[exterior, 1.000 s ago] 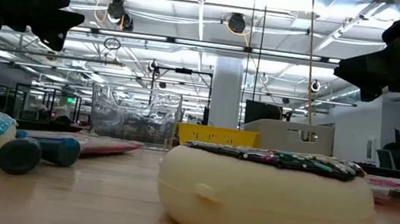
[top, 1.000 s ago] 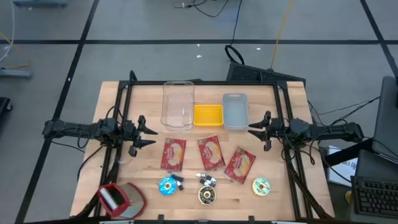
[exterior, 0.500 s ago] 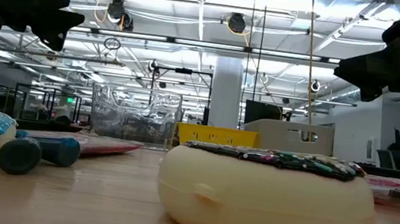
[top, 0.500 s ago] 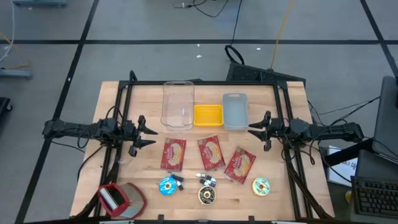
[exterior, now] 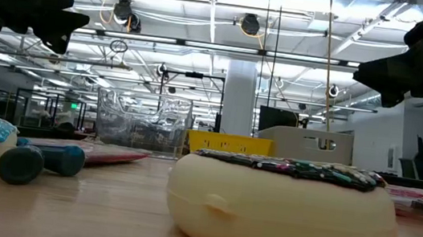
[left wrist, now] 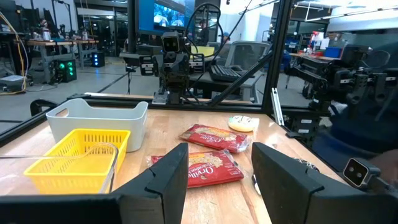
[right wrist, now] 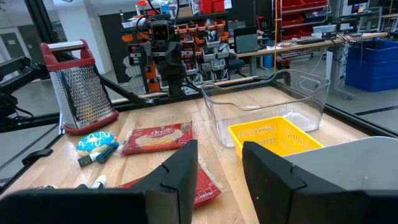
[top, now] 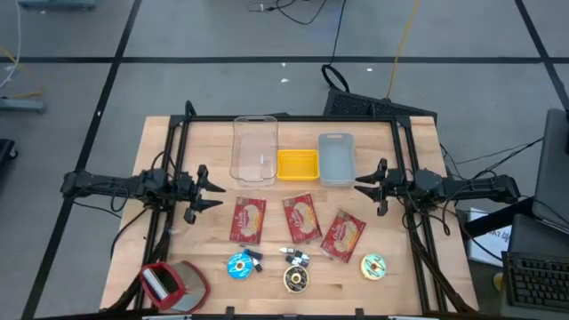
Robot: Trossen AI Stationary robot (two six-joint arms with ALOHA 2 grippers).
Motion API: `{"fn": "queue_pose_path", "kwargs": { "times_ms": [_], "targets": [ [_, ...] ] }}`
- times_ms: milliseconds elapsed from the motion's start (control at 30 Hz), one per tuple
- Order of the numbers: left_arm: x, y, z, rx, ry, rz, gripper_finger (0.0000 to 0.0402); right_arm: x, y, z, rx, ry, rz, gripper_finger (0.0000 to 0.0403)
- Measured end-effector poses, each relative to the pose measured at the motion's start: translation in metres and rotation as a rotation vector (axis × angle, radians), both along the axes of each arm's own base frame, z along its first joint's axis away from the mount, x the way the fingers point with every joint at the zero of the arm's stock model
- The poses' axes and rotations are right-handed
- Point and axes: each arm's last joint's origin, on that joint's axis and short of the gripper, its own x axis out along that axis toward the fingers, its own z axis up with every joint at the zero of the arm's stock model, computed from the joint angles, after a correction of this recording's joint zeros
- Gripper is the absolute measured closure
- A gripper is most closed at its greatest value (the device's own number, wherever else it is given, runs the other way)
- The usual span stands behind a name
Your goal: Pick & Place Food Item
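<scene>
1. Wooden tabletop (top: 160, 142) with a black frame, standing on a grey floor; behind it a big workshop with ceiling lights.
2. Along the far edge, three containers in a row: clear plastic box (top: 254, 150), yellow basket (top: 297, 164) and grey bin (top: 336, 158), side by side.
3. Nearer the front, three red snack packets lying flat: left packet (top: 248, 220), middle packet (top: 301, 219) and right packet (top: 343, 235), near each other but apart.
4. Along the front edge, blue doughnut (top: 238, 265), dark doughnut (top: 296, 279) and pale doughnut (top: 372, 265), the last well apart from the other two.
5. Small bottles (exterior: 40, 161) just beside the blue doughnut.
6. Red-handled grater (top: 171, 284) standing at the front left corner.
7. Left end effector (top: 213, 193) above the left side of the tabletop, pointing inward, fingers spread, holding nothing.
8. Right end effector (top: 362, 186) above the right side, just beside the grey bin, fingers also spread and empty.
9. All food items resting on the tabletop, none inside a container.
</scene>
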Motion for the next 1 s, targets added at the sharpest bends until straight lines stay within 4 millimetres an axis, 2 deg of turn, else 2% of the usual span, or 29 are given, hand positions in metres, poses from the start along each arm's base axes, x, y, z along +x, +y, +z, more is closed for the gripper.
{"fn": "queue_pose_path", "kwargs": {
  "times_ms": [633,667,833,1000],
  "targets": [
    [0.0,0.0,0.0,0.0,0.0,0.0,0.0222,0.0,0.0,0.001,0.004,-0.013,0.0,0.0287],
    [0.0,0.0,0.0,0.0,0.0,0.0,0.0222,0.0,0.0,0.002,0.034,-0.029,0.003,0.0287],
    [0.0,0.0,0.0,0.0,0.0,0.0,0.0222,0.0,0.001,0.01,0.431,-0.149,0.069,0.0286],
    [0.0,0.0,0.0,0.0,0.0,0.0,0.0222,0.0,0.001,0.012,0.602,-0.183,0.081,0.0286]
  ]
}}
